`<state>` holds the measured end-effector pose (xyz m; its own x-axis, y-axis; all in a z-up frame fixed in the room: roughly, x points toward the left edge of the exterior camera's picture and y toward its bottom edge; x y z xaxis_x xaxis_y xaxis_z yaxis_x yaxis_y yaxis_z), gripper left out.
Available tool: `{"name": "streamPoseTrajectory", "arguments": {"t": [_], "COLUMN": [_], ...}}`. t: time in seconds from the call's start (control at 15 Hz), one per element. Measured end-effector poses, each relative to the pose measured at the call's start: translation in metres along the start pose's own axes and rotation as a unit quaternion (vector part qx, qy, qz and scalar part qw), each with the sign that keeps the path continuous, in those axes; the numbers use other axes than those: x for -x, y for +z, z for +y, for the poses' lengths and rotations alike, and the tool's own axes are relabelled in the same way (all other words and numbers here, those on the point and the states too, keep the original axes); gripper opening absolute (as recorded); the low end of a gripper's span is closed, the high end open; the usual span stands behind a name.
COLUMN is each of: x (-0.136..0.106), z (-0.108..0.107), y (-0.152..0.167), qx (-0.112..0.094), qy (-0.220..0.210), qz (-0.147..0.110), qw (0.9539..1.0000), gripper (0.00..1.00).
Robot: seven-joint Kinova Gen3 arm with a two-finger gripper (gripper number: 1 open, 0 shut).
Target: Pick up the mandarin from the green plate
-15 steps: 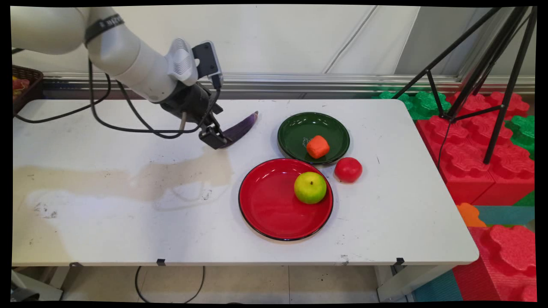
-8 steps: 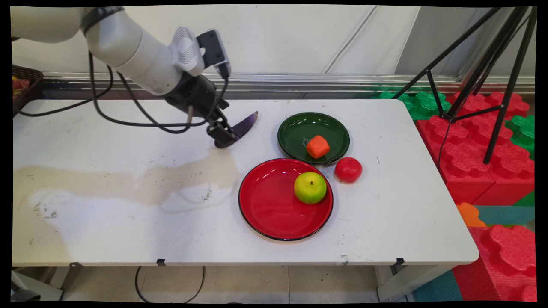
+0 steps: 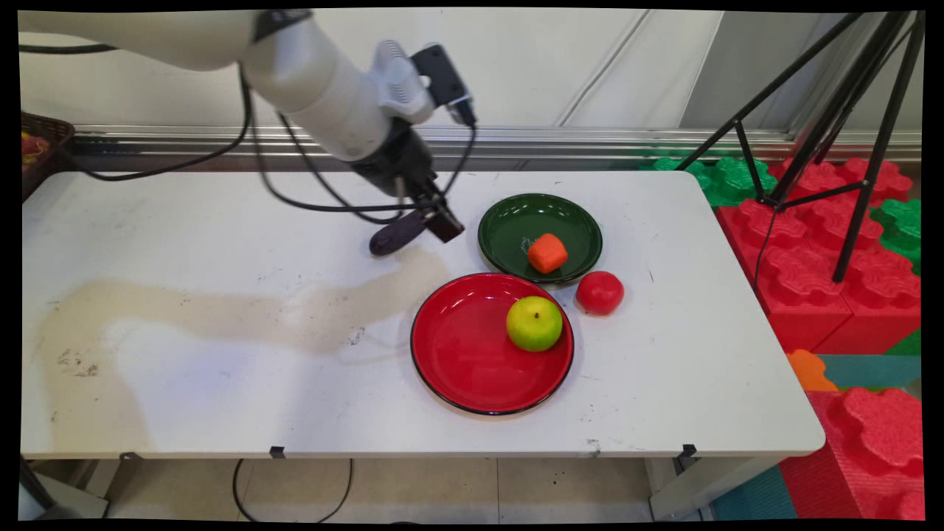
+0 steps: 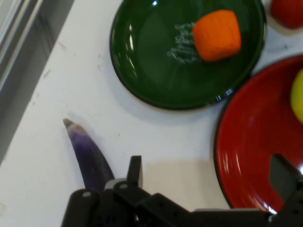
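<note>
Jaws spread wide, holding nothing: in the hand view one finger (image 4: 135, 170) stands left of centre, the other at the right edge, bare table and red plate rim between them.

Main view: gripper (image 3: 441, 221) hangs well above the white table (image 3: 221, 383), just left of the green plate (image 3: 509, 228). Purple eggplant (image 3: 391, 234) lies under and beside it; only the rounded dark end shows, rest hidden behind gripper and cables. They don't touch. Orange block-ish fruit (image 3: 547, 253) sits in the green plate. Glossy red plate (image 3: 457, 354) w/ black rim holds a smooth green apple (image 3: 534, 323). Red tomato (image 3: 599, 292) on the table just beside both plates.

Hand view: eggplant (image 4: 85, 151) is tapered, glossy, pale at the pointed tip, its thick end hidden behind the linkage. Green plate (image 4: 142, 61) shiny, cut off at top. Orange fruit (image 4: 216, 35) matte, rounded corners. Red plate (image 4: 246, 142) cut off at right; apple (image 4: 298, 94) a yellow sliver at the edge. Tomato (image 4: 286, 12) only partly in frame.
</note>
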<state>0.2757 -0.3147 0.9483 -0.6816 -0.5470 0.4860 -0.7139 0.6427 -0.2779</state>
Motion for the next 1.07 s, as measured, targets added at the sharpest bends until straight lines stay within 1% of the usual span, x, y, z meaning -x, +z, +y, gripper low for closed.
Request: {"name": "streamPoseTrajectory", "arguments": {"t": [0.4,0.67,1.07], "x": [-0.034,-0.058,-0.079], "z": [0.013,0.022,0.031], "y": [0.034,0.071,0.121], "qx": [-0.015,-0.024,-0.025], "qy": [-0.021,-0.033,-0.041], "qz": [-0.01,-0.019,-0.033], "qw": [0.9996,0.999,0.9983], "gripper": [1.0,1.0,1.0]}}
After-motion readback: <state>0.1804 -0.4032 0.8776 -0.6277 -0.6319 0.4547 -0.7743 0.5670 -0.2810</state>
